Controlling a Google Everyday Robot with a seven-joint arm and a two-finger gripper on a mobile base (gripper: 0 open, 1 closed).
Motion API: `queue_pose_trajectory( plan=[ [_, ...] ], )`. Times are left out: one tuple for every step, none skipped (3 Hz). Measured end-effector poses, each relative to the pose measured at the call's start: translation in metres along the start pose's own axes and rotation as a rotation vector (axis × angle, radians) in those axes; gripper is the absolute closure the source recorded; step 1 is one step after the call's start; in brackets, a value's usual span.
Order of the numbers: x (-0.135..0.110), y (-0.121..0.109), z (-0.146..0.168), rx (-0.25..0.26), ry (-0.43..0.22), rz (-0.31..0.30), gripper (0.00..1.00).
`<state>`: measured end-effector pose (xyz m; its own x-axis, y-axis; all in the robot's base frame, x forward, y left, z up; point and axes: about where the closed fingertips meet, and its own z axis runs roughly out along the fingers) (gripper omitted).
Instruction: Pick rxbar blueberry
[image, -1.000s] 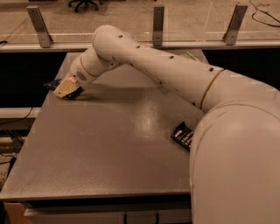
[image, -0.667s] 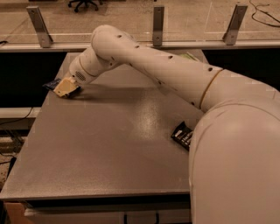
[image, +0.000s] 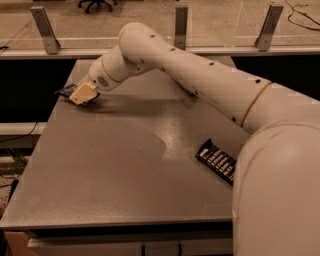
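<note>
Gripper (image: 82, 93) is down at the table's (image: 115, 165) left edge near the far corner, right against the rxbar (image: 65, 91) poking out beside it, can't tell if it's clamped, black bar (image: 217, 160) near the right edge.

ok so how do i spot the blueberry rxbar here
On the grey table, look to the far left edge, where the arm holds its tan claw low. The rxbar blueberry is the small dark-blue wrapper poking out at the claw's left side. The black bar with white lettering, near the right front, is longer.
</note>
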<state>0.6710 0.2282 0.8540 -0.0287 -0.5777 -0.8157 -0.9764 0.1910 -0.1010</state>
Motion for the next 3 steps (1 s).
queue_pose_trajectory(
  plan=[
    [-0.007, -0.016, -0.057, 0.01, -0.139, -0.037, 1.0],
    [-0.006, -0.032, -0.104, 0.0, -0.298, -0.08, 1.0],
    [-0.002, -0.038, -0.137, -0.033, -0.401, -0.116, 1.0]
  ],
)
